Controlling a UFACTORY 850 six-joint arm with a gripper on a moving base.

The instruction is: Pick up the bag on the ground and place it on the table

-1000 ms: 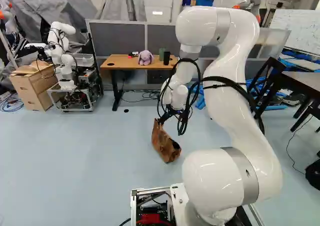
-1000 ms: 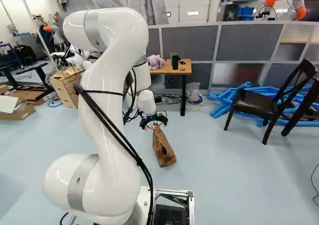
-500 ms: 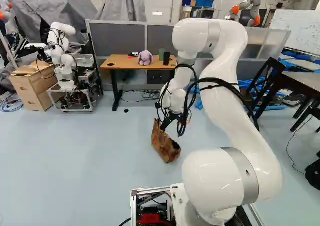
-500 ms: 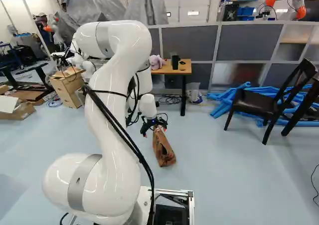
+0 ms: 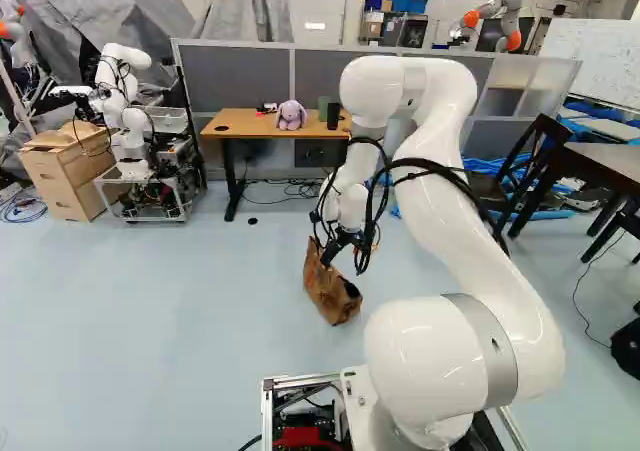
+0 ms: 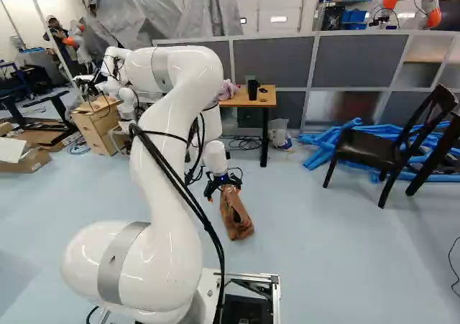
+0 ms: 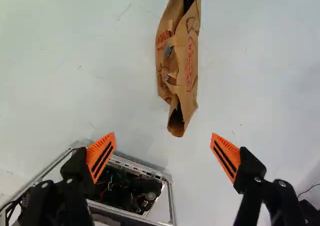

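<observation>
"Wrist view first: how do the fingers [image 7: 101, 156] of the gripper [image 6: 224, 193] stand?"

"Spread wide. Their orange pads [image 7: 227, 158] face each other across a broad gap, and neither one touches the bag [image 7: 177, 70]."

"So where is the bag?"

"On the floor [image 5: 180, 301], ahead of the fingers. Its near end lies just ahead of the gap, roughly midway between the two pads — brown, with red print and a dark opening at that end."

"What shows beside the fingers?"

"One finger overlaps part of the base [image 7: 165, 177], a metal frame with dark parts inside. The floor shows under the other."

"And the arm [image 5: 440, 201]?"

"It rises from the base, bends over at the top and reaches down ahead. In both base views the gripper hides a bit of the bag's far end."

"Farther out?"

"The table [image 5: 240, 123] is well beyond the bag, against the grey divider [image 5: 235, 76]. A purple toy [image 5: 291, 117] and a dark cup [image 5: 333, 116] stand on it."

"Anything off to the sides?"

"Another robot [image 5: 125, 121] and a wooden box [image 5: 65, 176] at the left of the left base view — then a black chair [image 6: 368, 148] by blue tubes [image 6: 323, 141] at the right of the right one."
</observation>
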